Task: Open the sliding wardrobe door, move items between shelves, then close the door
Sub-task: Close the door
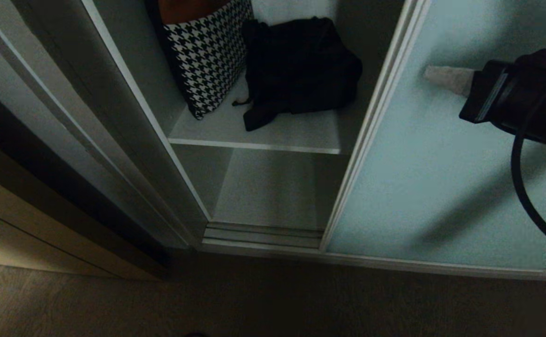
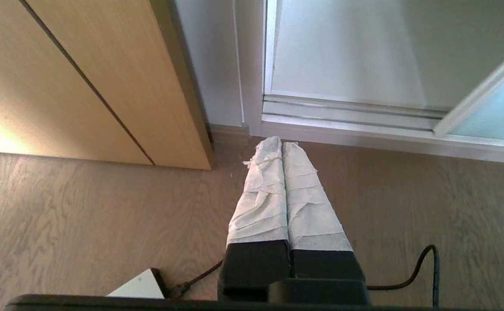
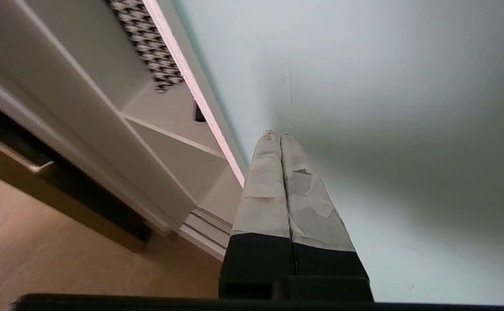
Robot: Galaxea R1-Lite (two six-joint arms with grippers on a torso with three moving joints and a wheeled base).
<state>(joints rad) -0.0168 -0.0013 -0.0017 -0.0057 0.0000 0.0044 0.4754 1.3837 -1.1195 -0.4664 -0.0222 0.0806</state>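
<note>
The sliding wardrobe door point(image 1: 441, 187), frosted pale teal glass in a silver frame point(image 1: 375, 117), stands to the right of the open compartment. My right gripper point(image 1: 427, 72) is shut and empty, its taped fingertips close to the glass point(image 3: 364, 65) a little right of the frame edge; touching or not, I cannot tell. The gripper tips show in the right wrist view point(image 3: 277, 136). A black fabric bundle point(image 1: 301, 70) with straps lies on the upper shelf point(image 1: 254, 146). The lower shelf point(image 1: 273, 192) is bare. My left gripper point(image 2: 282, 144) is shut, hanging low over the floor.
A houndstooth-patterned bag point(image 1: 207, 56) leans on the upper shelf left of the bundle. A beige wooden cabinet point(image 1: 29, 224) stands at the left. The door track point(image 1: 263, 234) runs along the wardrobe's base. A black cable point(image 1: 525, 187) hangs from my right arm.
</note>
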